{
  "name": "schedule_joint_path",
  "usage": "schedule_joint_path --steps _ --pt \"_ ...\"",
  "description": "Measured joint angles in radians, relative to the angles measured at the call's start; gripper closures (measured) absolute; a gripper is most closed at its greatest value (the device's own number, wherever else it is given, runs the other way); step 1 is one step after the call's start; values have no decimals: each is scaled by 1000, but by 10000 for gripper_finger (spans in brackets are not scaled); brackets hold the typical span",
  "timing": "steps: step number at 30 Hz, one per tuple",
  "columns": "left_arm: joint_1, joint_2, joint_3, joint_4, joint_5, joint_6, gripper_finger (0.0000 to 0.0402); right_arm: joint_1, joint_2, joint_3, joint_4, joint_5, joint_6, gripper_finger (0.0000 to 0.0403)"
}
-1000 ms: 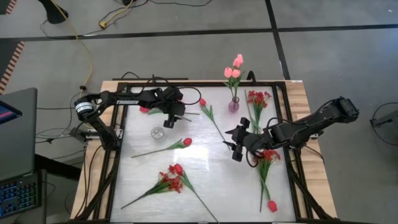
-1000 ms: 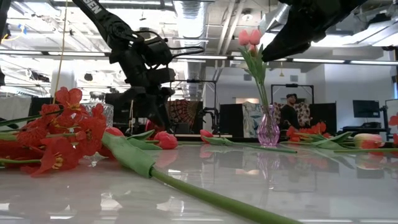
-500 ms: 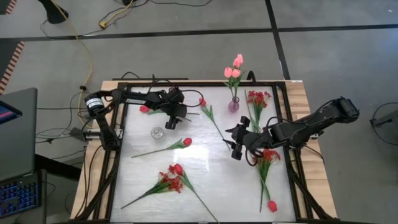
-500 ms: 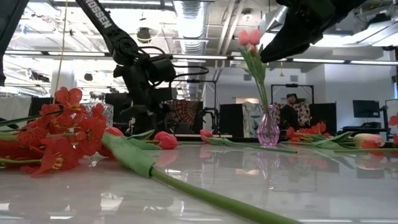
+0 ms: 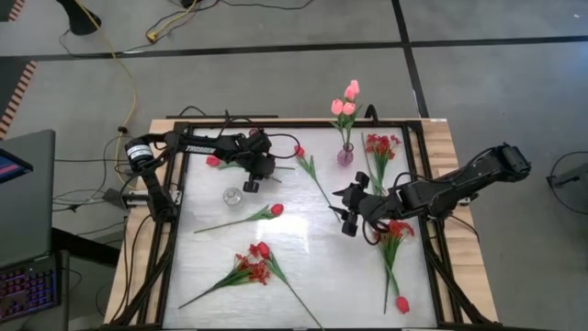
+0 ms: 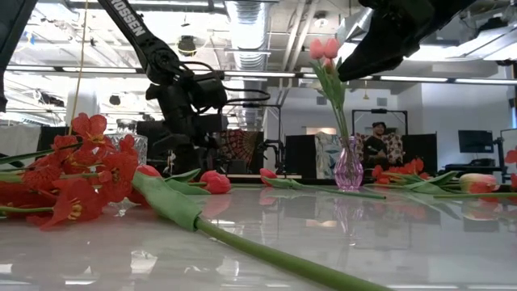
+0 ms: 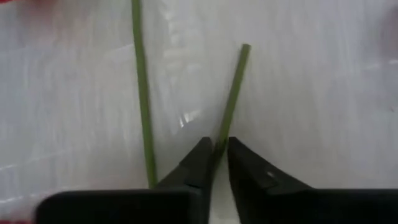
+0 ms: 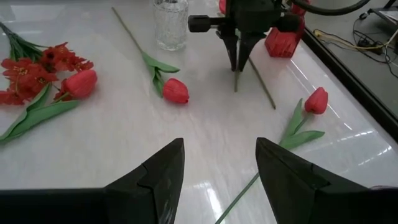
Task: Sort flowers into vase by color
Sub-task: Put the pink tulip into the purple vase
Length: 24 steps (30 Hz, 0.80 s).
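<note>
1. Flowers lie scattered on the white tabletop (image 5: 303,248); three pink tulips (image 5: 345,101) stand in the purple vase (image 5: 345,154) at the far edge
2. The left end effector (image 7: 214,155) is pinched nearly closed on a green stem (image 7: 231,99) near the clear glass vase (image 5: 233,195)
3. The right end effector (image 8: 219,163) hovers half open, holding nothing, just beside a red spray (image 5: 395,230)

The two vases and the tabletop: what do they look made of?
The purple vase looks like tinted glass, see-through and glossy. The clear vase seems cut or pressed glass, its wall faceted. The tabletop looks like polished white stone or laminate, mirroring the flowers; which one is unclear.
</note>
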Motion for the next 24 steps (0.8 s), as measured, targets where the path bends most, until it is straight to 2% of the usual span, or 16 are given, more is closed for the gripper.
schedule_joint_path --steps 2,8,24 --pt "0 0 0 1 -5 -12 394 0 0 0 1 0 8 178" --pt "-26 -58 -5 -45 -36 -74 400 0 0 0 1 0 16 178" --pt "-199 -445 21 -105 -127 -121 401 0 0 0 49 1 37 178"
